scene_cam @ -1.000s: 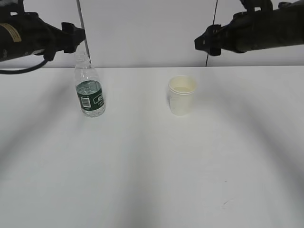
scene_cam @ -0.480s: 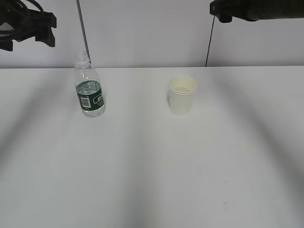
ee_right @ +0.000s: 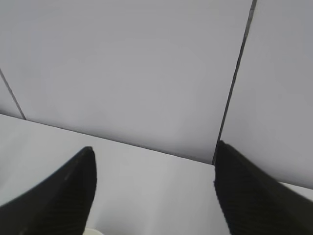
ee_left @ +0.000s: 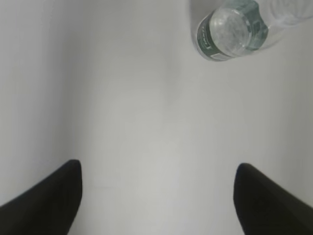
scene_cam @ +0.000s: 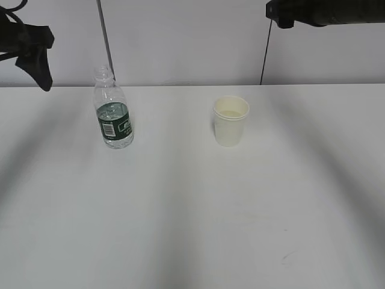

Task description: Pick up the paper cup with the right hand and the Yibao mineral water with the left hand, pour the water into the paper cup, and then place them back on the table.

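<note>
left hand [scene_cam: 33, 51] swung downward | both jaws apart, empty | right hand [scene_cam: 325, 12] unchanged

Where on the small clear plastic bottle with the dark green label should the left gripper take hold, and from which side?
Probably around the labelled middle of the small clear plastic bottle with the dark green label, approached level from the left. It stands upright and uncapped on the white table, so a sideways grip on the straight, widest section seems steadier than on the ribbed neck. The left gripper is open, above it.
</note>
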`<state>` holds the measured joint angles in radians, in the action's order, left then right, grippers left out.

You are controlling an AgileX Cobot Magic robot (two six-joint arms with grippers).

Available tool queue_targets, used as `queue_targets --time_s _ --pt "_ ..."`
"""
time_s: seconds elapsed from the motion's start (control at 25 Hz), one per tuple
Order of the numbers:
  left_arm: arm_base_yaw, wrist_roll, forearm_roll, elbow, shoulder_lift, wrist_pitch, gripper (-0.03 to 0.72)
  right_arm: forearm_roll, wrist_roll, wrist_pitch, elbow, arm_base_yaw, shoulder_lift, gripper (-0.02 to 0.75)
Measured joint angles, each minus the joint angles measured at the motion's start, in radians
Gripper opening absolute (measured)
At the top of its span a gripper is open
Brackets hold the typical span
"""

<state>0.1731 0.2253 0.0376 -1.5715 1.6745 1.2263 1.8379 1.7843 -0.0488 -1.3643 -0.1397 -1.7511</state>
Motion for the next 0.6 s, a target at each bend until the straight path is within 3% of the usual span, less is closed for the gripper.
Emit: queue_targets --time_s 0.28,0.6 --pt "-0.014 -0.061 -0.029 0.024 -0.031 0.006 0.564 -0.002 -0.007 0.002 0.022 0.000 0.037 0.586" --pt "-0.014 -0.090 -0.047 0.324 -0.268 0.009 0.540 -0.002 -0.021 0.049 0.143 0.000 0.146 0.586"
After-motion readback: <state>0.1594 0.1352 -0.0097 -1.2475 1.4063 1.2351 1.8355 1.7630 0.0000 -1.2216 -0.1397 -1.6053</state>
